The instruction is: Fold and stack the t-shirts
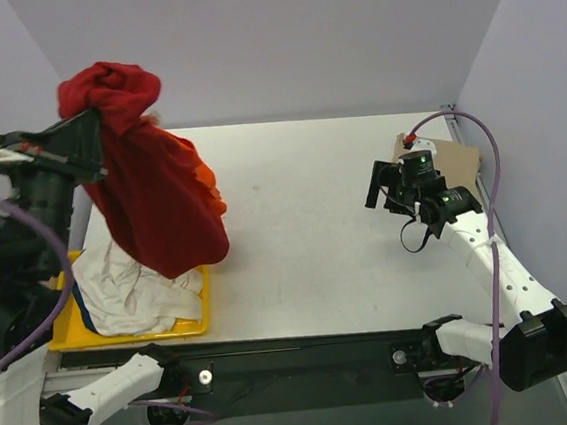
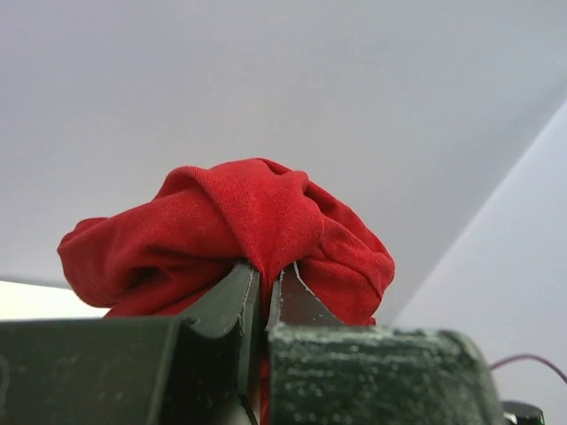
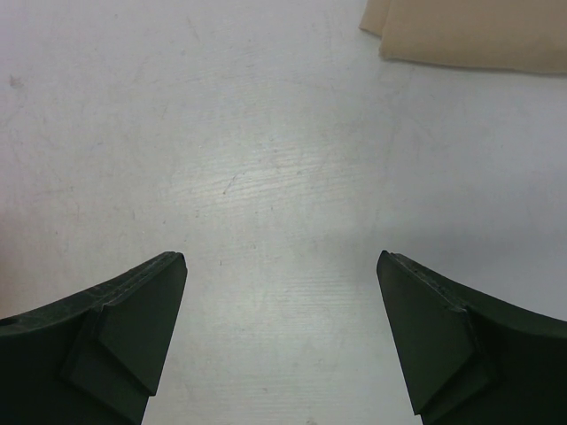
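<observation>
While my left tool (image 2: 263, 274) pinches the dark red t-shirt (image 2: 239, 221) aloft, right tool (image 3: 280, 258) wide open, empty, above the table (image 1: 314, 220)

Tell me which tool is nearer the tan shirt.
Right. The right tool hangs open just beside the tan shirt; the left tool grips the red shirt across the table.

There are four shirts that show: one red shirt (image 1: 157, 200), one white shirt (image 1: 130, 283), one blue shirt (image 1: 86, 319) (only a thin edge of it peeks out) and one tan shirt (image 1: 456, 161). There is one yellow tray (image 1: 189, 328) and one counter (image 1: 315, 229). There are two robot arms, the left arm (image 1: 32, 212) and the right arm (image 1: 500, 272), and each has one tool, so two tools: the left tool (image 2: 266, 274) and the right tool (image 3: 279, 258).
</observation>
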You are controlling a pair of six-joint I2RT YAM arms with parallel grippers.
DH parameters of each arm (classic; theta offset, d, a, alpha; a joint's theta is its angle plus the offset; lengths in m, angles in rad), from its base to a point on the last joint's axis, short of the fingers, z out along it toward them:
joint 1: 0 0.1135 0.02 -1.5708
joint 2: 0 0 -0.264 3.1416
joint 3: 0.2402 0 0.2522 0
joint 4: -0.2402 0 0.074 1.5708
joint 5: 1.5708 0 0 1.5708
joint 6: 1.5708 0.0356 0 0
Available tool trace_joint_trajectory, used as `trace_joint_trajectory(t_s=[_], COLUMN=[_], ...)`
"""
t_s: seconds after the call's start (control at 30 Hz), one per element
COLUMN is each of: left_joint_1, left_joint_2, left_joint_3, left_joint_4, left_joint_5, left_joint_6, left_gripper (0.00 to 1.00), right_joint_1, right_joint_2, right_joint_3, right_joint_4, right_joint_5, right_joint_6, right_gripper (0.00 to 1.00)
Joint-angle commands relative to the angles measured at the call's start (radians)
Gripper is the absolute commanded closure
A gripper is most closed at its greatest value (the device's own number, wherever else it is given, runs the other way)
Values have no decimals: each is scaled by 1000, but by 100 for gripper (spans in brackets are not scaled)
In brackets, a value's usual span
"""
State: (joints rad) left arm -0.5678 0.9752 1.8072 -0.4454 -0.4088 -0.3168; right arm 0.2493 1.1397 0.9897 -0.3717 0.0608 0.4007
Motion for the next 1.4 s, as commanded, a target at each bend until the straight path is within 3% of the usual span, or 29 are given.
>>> trace_joint_trajectory(t_s=[0.0, 0.17, 0.33, 0.57, 0.77, 0.8, 0.87, 0.93, 0.97, 1.0, 1.17, 1.37], left_joint_1=[0, 2, 0, 5, 83, 98, 135, 146, 152, 157, 192, 201], left_joint_2=[-43, -95, -139, -98, -33, -30, -35, -58, -72, -95, -121, -90], left_joint_3=[92, 92, -105, -495, -651, -667, -678, -706, -724, -742, -851, -910], left_joint_4=[1, -84, -139, -199, -314, -328, -375, -394, -389, -385, -293, -214], left_joint_5=[-130, -222, -298, -226, -118, -60, -13, 25, 34, 53, 148, 194], left_joint_6=[133, 169, 151, -74, -156, -163, -188, -209, -217, -222, -249, -261], left_gripper=[100, 100, 100, 100, 100, 96, 70, 60, 47, 43, 34, 34], right_joint_1=[-4, -2, -2, -4, -5, -5, -5, -5, -5, -5, -4, -5], right_joint_2=[15, 28, 60, 72, 54, 54, 57, 61, 63, 68, 81, 80], right_joint_3=[49, 44, 50, 58, 32, 29, 26, 26, 26, 27, 36, 30], right_joint_4=[-3, -4, -4, -4, -4, -4, -4, -4, -4, -4, -6, -4], right_joint_5=[-33, -53, -93, -93, -81, -81, -81, -81, -81, -82, -93, -95], right_joint_6=[18, 18, 26, 23, 20, 18, 18, 20, 21, 21, 20, 18], right_gripper=[5, 6, 6, 6, 6, 6, 6, 6, 6, 6, 6, 6])
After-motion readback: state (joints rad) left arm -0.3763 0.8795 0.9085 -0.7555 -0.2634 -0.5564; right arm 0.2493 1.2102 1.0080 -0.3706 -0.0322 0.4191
